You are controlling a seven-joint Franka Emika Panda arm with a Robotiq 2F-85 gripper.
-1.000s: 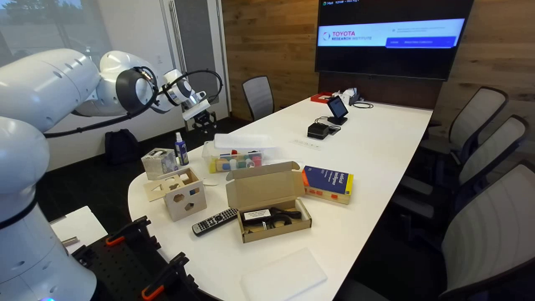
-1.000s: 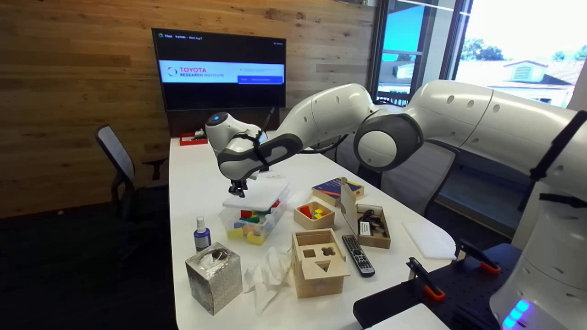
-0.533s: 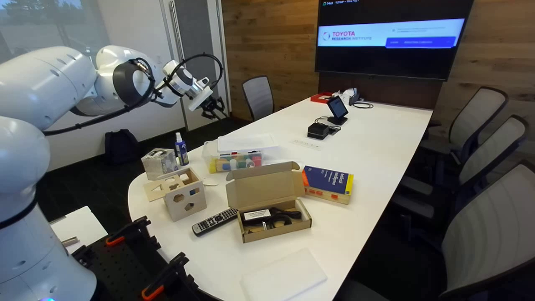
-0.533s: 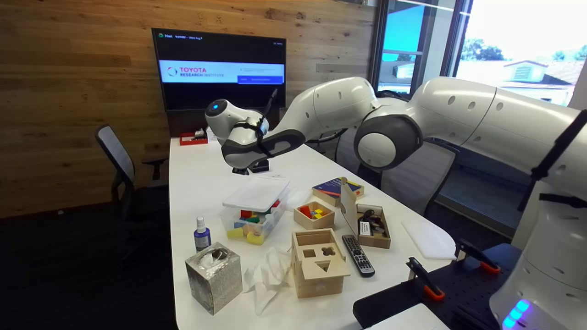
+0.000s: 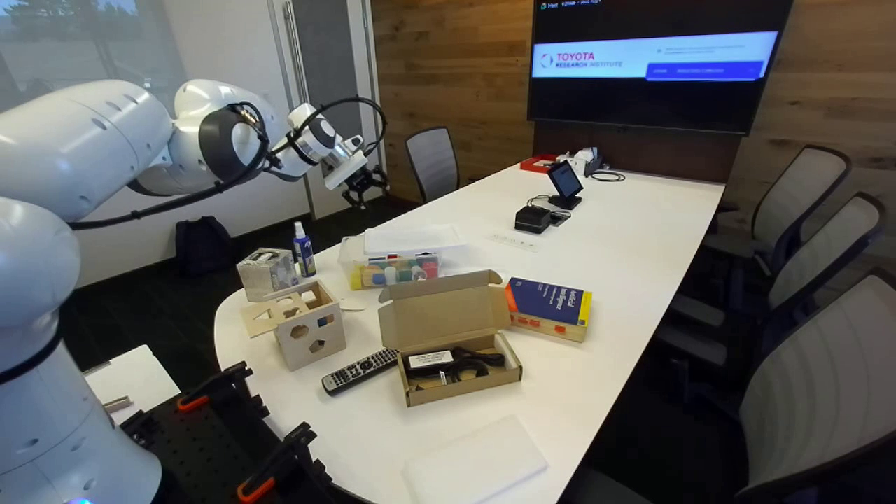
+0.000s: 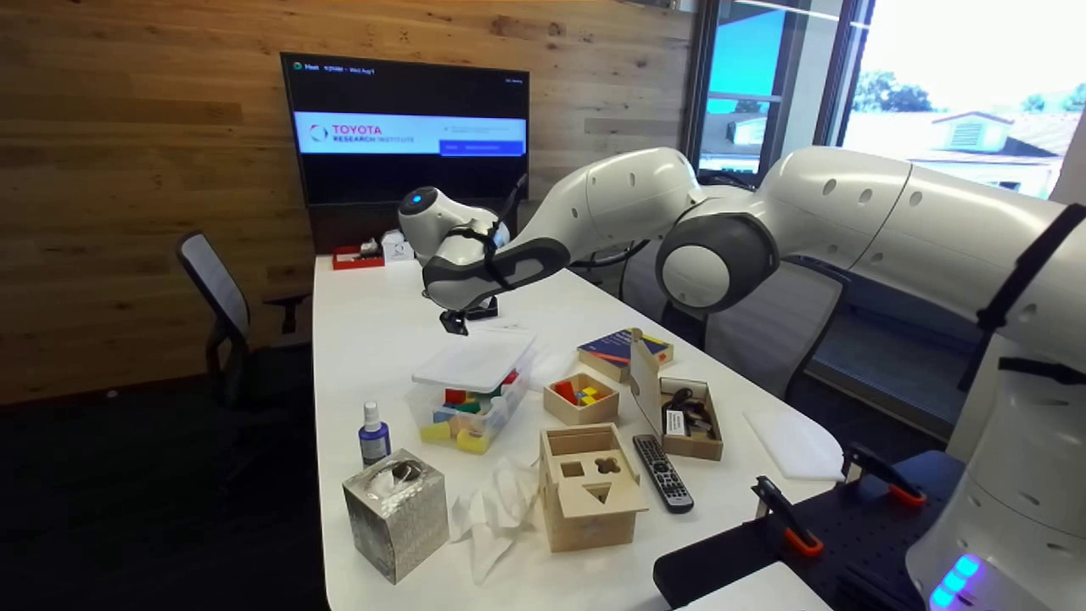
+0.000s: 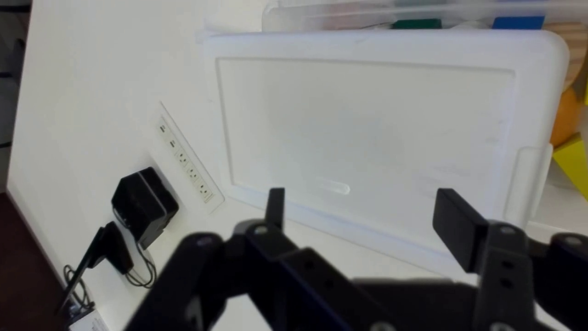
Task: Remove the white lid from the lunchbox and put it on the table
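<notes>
The white lid (image 7: 367, 124) lies askew over the lunchbox (image 6: 475, 424), a clear container of colourful blocks. In the wrist view part of the box's clear rim and blocks show past the lid's upper and right edges. Both exterior views show the lid (image 5: 413, 239) on top of the box (image 5: 381, 273). My gripper (image 7: 363, 202) is open, its two black fingers spread wide with nothing between them. It hangs above the table (image 5: 609, 224), apart from the lid by the look of an exterior view, where the gripper (image 5: 371, 192) is higher than it.
Around the lunchbox stand a spray bottle (image 6: 374, 441), a tissue box (image 6: 394, 518), a wooden shape sorter (image 6: 590, 501), a wooden tray of blocks (image 6: 581, 400) and an upright-flapped cardboard box (image 5: 448, 315). A book (image 5: 553, 301) and remote (image 5: 360, 371) lie nearby. Farther along is a black device (image 7: 144, 207).
My gripper has gone from shut to open. It has risen away from the lid's edge and shifted along the table. The lid has moved slightly and sits a little lower on the box.
</notes>
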